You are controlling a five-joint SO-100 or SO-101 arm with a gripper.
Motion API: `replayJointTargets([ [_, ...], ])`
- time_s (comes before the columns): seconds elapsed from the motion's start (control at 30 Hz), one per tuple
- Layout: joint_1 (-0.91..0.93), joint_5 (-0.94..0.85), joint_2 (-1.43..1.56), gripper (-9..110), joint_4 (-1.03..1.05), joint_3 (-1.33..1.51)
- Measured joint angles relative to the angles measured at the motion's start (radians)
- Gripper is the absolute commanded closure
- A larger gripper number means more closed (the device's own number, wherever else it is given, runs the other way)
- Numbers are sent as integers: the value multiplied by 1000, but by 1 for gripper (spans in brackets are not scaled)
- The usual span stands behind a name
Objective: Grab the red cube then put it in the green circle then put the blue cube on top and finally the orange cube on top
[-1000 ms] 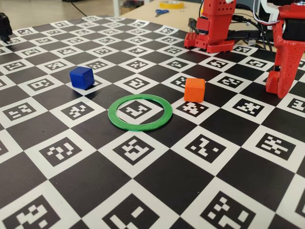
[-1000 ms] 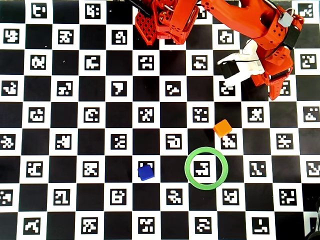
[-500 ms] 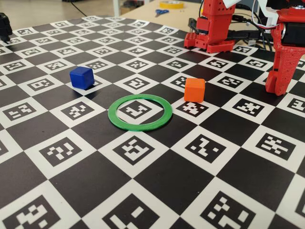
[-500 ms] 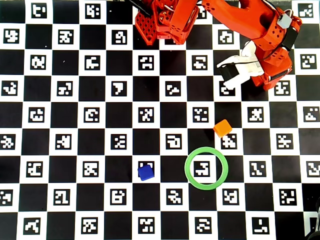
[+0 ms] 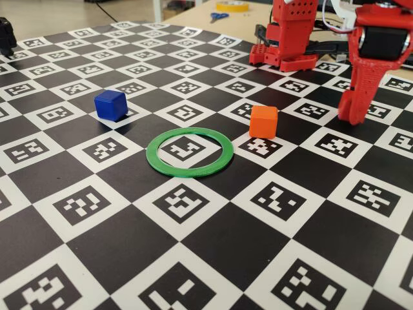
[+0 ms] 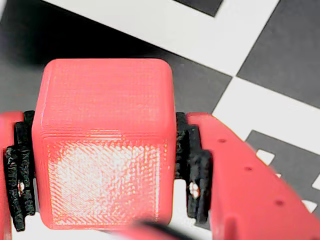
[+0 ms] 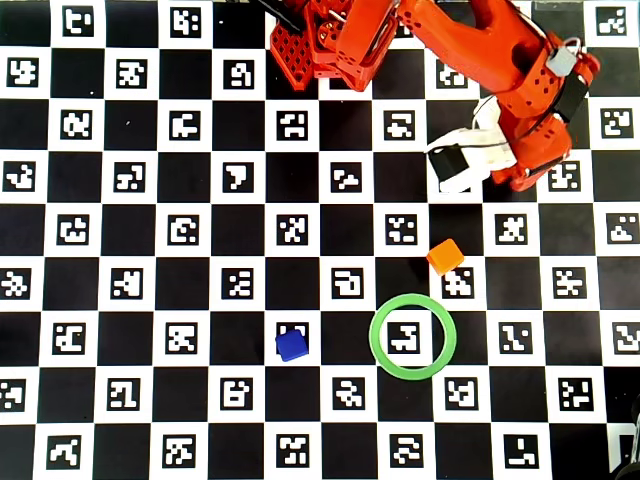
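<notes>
1. The gripper (image 6: pixel 105 200) has its jaws pinching the red cube (image 6: pixel 105 150) by opposite side faces, lifted clear of the checkered table (image 5: pixel 213 252) for carrying.
2. The green ring (image 7: pixel 412 336) lies empty, the orange cube (image 7: pixel 445 256) just beside it, the blue cube (image 7: pixel 292 344) farther off.
3. A cube has no long axis; two flat faces and the edge between them show to the wrist camera.

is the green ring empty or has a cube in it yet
Empty: the green circle encloses only checkerboard, and the red cube sits clamped in the gripper.
</notes>
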Motion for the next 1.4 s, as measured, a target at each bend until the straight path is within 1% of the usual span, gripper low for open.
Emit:
replayJointTargets([
  [0.23, 114, -21, 54, 98, 163, -149],
  [0.57, 241, -21, 77, 98, 249, -334],
  [0.73, 334, -46, 77, 98, 255, -416],
  [1.13, 520, -299, -78, 98, 140, -440],
  [1.4, 600, -354, -210, 99, 75, -505],
])
